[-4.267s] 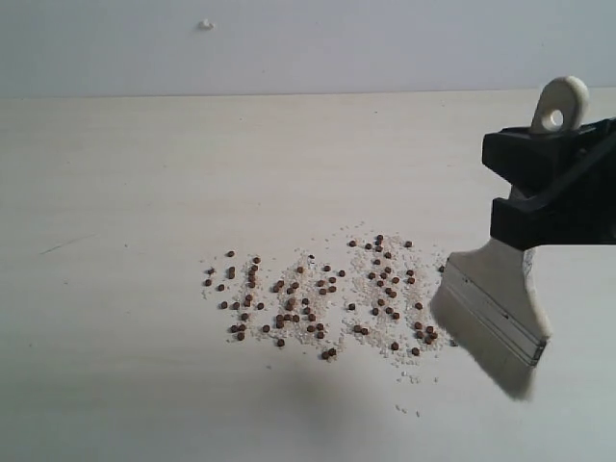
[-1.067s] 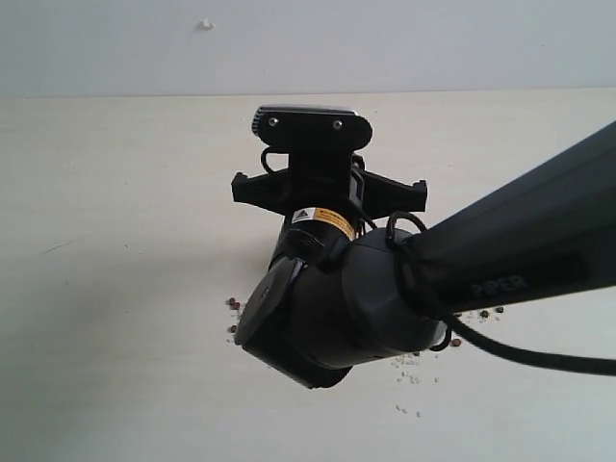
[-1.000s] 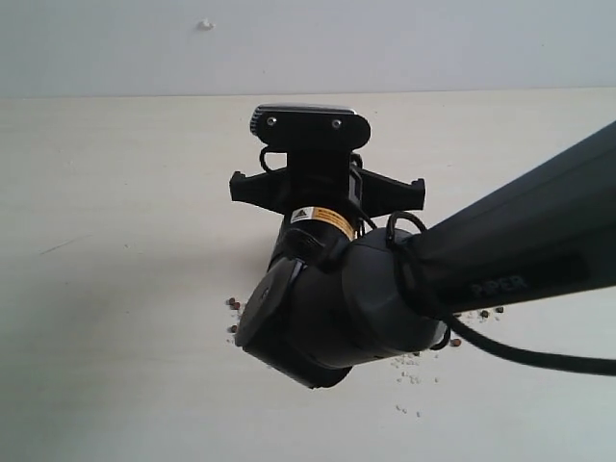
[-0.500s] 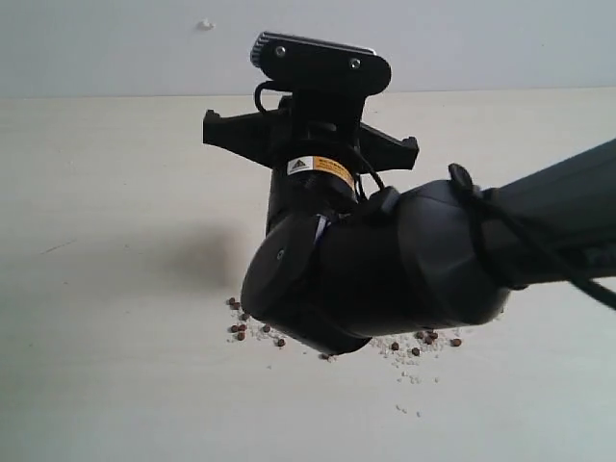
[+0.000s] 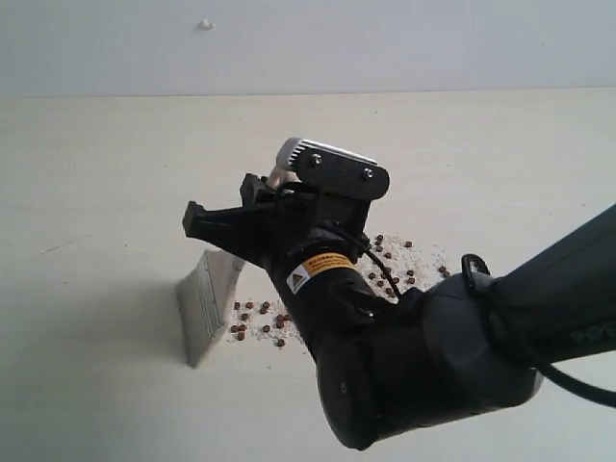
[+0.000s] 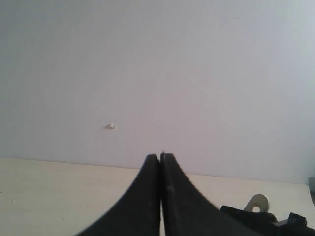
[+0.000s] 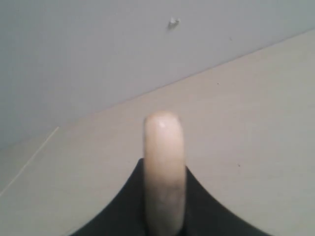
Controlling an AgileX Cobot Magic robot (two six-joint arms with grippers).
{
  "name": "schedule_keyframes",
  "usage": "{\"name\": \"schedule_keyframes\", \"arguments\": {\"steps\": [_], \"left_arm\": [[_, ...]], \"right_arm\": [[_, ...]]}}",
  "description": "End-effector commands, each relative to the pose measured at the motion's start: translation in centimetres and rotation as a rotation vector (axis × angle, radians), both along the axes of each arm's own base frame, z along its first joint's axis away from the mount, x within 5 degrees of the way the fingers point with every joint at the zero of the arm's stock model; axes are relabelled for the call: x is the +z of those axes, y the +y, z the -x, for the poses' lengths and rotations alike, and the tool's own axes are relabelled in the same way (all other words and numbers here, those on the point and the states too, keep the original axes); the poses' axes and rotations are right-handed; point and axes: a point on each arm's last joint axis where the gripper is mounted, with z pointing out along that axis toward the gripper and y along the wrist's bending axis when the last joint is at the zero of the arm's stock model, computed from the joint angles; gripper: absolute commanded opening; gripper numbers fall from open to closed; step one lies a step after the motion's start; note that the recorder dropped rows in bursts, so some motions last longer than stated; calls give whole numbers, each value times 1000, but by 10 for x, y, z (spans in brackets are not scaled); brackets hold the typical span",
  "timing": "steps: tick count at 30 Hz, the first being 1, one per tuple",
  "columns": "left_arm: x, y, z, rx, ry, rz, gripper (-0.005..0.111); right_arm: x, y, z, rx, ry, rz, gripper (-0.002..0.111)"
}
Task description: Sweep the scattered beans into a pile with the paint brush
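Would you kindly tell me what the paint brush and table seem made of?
On the paint brush, the handle looks like smooth cream plastic, faintly glossy; the band on its head looks like ribbed silvery metal. The table: pale matt surface with faint grain lines, probably laminate or painted wood.

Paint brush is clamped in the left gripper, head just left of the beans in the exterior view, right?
No: the right gripper holds the paint brush, as the right wrist view shows; the left gripper is shut and empty. Its head is indeed left of the beans.
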Motion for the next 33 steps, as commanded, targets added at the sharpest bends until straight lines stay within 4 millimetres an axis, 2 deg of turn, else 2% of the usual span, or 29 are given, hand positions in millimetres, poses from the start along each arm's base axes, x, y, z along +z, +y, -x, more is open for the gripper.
{"name": "schedule_keyframes", "arguments": {"steps": [1,5,9,14,22,27,33], "left_arm": [[-1,0,0,3,0,0,0],[-1,0,0,3,0,0,0],[-1,0,0,3,0,0,0],[-1,0,0,3,0,0,0],[-1,0,0,3,0,0,0],[-1,0,0,3,0,0,0],[-1,0,0,0,0,-1,0]], "right_arm": [[-9,-9,4,-5,4,126,0],[-13,-29,5,-106,29,273,0],[1,-39,5,-156,-1,414,0],[10,-44,5,-188,-24,481,0],[35,-43,6,-168,-98,386,0],[53,-51,11,-156,-151,337,0],[60,-70,26,-120,-215,97,0]]}}
